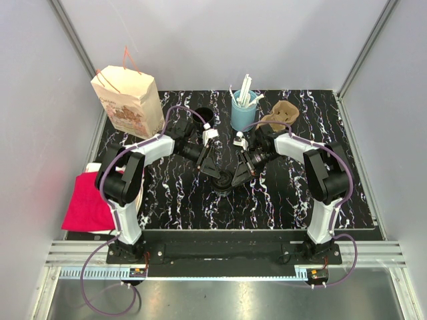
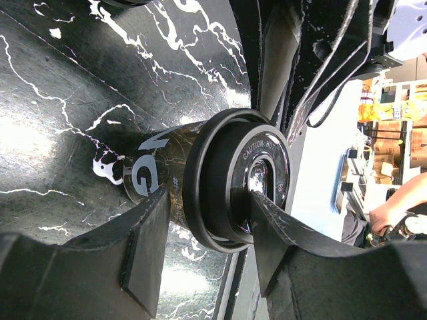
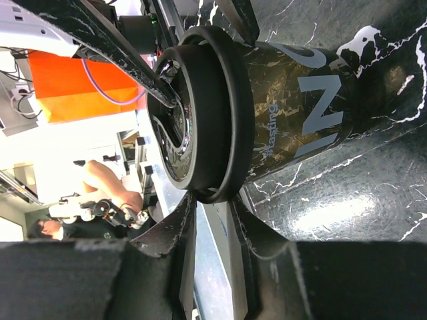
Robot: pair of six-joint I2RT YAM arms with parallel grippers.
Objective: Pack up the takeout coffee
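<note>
The takeout coffee (image 1: 223, 180) stands upright mid-table, a black cup (image 2: 157, 170) with grey lettering and a black lid (image 3: 207, 113). Both grippers meet at it. My left gripper (image 1: 212, 168) straddles the lid (image 2: 220, 180). One of its fingers (image 2: 287, 233) rests on the lid's top, and the other (image 2: 143, 240) stands beside the cup wall with a small gap to the rim, so it is open. My right gripper (image 3: 213, 203) pinches the lid's rim edge, one finger on the top side and one under the rim.
A printed paper bag (image 1: 130, 100) stands at the back left. A lidless black cup (image 1: 202, 115), a light-blue cup of white straws (image 1: 243, 110) and a brown cardboard piece (image 1: 279, 117) sit along the back. A pink cloth (image 1: 87, 203) lies off the left table edge.
</note>
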